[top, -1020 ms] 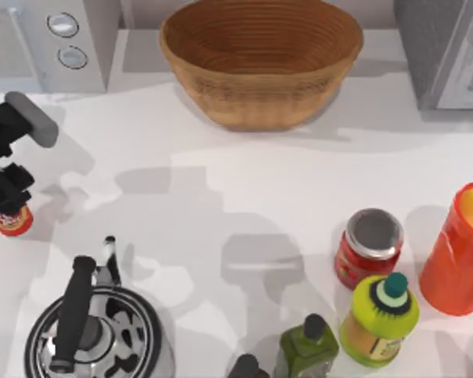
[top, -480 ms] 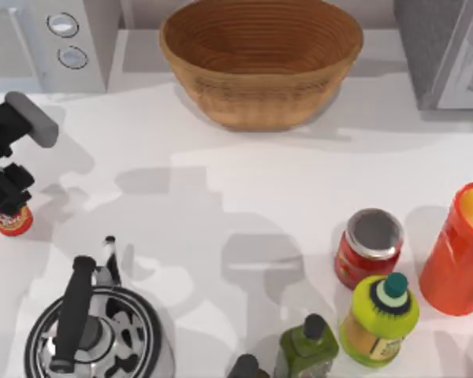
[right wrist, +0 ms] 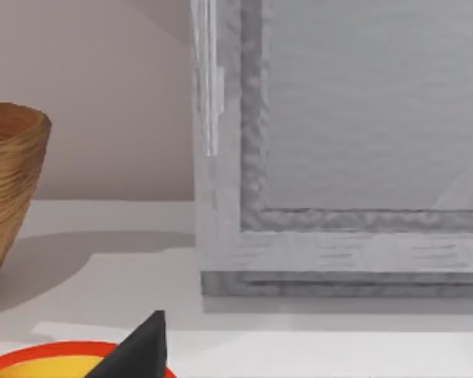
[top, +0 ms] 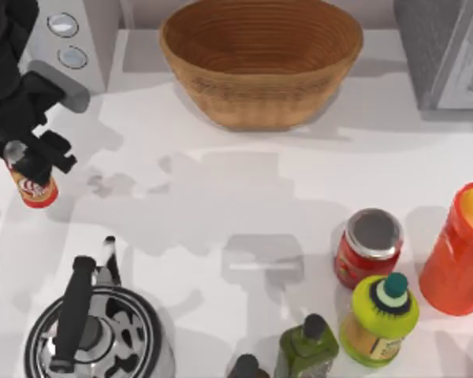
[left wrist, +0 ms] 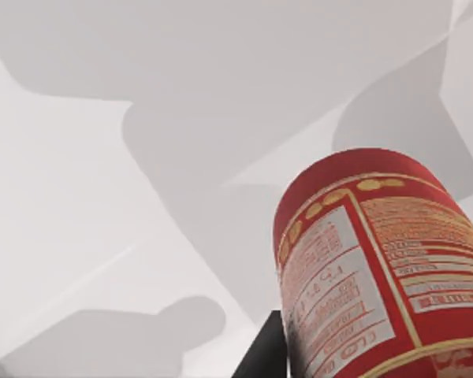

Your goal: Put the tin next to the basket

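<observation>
The tin [top: 38, 191], slim and red with a cream label, hangs tilted above the table's left side, with my left gripper [top: 31, 167] shut on its upper part. Up close in the left wrist view, the tin [left wrist: 378, 268] shows its red wall and printed label with the white table below it. The basket [top: 260, 90], a large light-brown woven bowl, stands at the back middle, well to the right of the tin; its wall [right wrist: 8, 181] also shows in the right wrist view. A dark fingertip [right wrist: 142, 346] of my right gripper shows there too.
A black-and-steel kettle [top: 94, 331] sits front left, below the tin. Front right stand a squat red jar [top: 368, 248], a tall orange container [top: 461, 252], a green bottle [top: 378, 315] and a dark olive bottle [top: 306, 348]. Grey appliances [top: 63, 39] [top: 449, 47] flank the basket.
My left gripper has risen and shifted slightly right and toward the back, carrying the tin up off the table. Its shadow now spreads across the table's middle.
</observation>
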